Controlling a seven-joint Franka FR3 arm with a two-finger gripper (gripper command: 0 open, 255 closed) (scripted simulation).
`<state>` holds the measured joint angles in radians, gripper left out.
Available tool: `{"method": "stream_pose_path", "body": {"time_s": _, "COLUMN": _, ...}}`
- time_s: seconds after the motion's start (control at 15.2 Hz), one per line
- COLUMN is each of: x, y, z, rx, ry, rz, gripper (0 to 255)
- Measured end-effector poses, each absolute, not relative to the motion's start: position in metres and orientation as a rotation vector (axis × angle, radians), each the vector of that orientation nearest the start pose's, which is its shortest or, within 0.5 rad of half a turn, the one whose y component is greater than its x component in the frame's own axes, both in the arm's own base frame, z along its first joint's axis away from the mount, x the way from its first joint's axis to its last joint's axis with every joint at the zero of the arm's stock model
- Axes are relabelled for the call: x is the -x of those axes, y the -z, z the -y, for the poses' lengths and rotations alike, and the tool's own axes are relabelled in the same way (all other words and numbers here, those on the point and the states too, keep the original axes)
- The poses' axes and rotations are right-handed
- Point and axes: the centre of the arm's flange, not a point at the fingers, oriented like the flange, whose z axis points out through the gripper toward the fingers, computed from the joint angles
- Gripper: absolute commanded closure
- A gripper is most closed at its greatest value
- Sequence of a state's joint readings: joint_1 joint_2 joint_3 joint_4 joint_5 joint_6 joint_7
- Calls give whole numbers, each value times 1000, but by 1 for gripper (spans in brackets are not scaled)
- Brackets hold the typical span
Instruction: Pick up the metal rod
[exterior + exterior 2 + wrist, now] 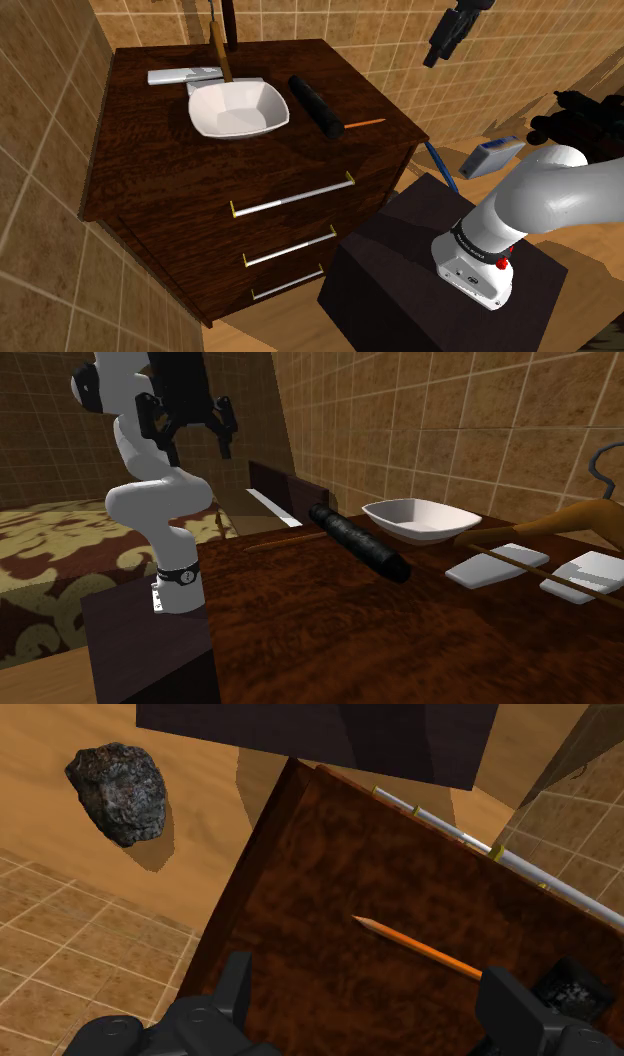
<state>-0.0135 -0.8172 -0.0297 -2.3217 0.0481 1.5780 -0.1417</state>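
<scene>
Wrist view: gripper (368, 972) spread over glossy wood dresser top (330, 854) — rough black cylindrical rod (571, 990).

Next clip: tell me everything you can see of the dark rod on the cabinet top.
The rod is a black, rough-surfaced cylinder, matt rather than shiny. It lies flat on the dark wooden cabinet top, beside the white bowl but apart from it. An orange pencil lies by one end; contact there is unclear. The open gripper hangs above, not touching it.
</scene>
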Motion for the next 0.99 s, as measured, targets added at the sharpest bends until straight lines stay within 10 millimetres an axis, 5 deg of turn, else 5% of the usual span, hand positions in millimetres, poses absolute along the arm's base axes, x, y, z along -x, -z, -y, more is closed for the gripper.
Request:
{"method": "stream_pose_path", "body": {"time_s": 0.26, "x": -316, "y": -611, "z": -10, "rx": 3080, "ry": 86, "rz": 125, "gripper": 0}}
{"method": "stream_pose_path", "body": {"time_s": 0.99, "x": -426, "y": -567, "z": -114, "rx": 3107, "ry": -106, "rz": -102, "gripper": 0}}
